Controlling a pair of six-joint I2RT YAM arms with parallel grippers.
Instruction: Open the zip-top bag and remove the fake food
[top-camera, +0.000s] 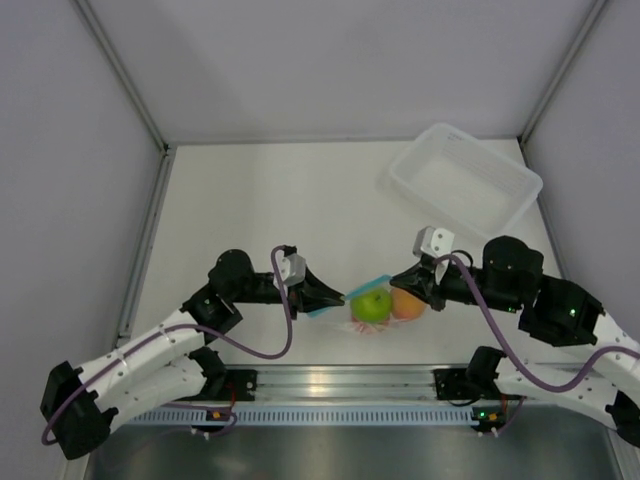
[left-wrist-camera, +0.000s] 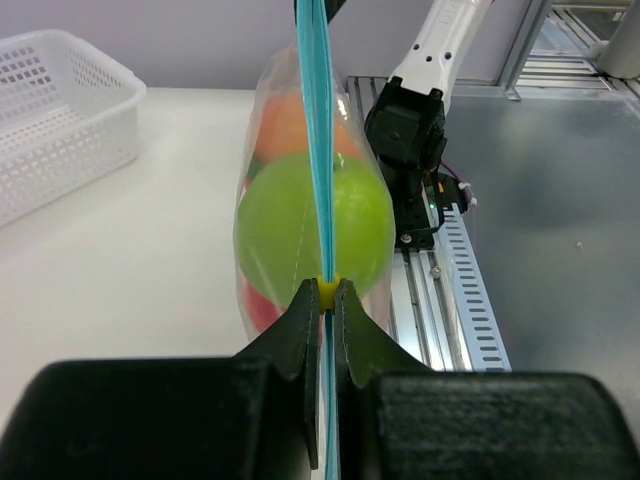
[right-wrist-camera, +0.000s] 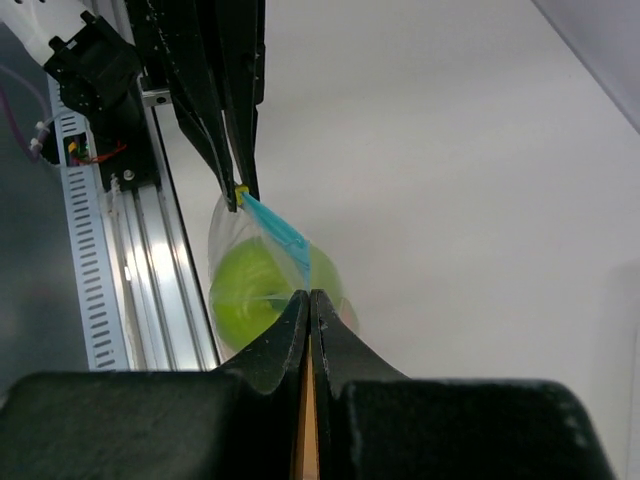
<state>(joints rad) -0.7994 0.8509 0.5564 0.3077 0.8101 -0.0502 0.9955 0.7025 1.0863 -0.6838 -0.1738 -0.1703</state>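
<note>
Three round fruits sit inside the zip-top bag (top-camera: 371, 324): green fruit (top-camera: 372, 305) in the middle, orange fruit (top-camera: 407, 304) towards the right arm, red fruit (left-wrist-camera: 259, 306) low down and mostly hidden; the teal zip strip (left-wrist-camera: 318, 120) runs along the top, stretched straight between the two claws, and looks closed. The bag is at the near middle of the table (top-camera: 270, 200), just ahead of the metal rail (top-camera: 340, 384); cannot tell whether its bottom rests on the surface. The left gripper (top-camera: 338, 297) reaches in low and roughly level from the left, fingers pinched tight on the strip partway along, at a small yellow tab (right-wrist-camera: 241, 189). The right gripper (right-wrist-camera: 309, 296) comes in from the opposite side, fingers closed narrow on the bag's other end. Both arms are bent at the elbow, wrists pointing at each other, fingertips near but apart. The white bin (top-camera: 465, 180) sits well apart at the far right corner. Open tabletop lies beyond the bag and to the left; walls close in on the far and both side edges.
</note>
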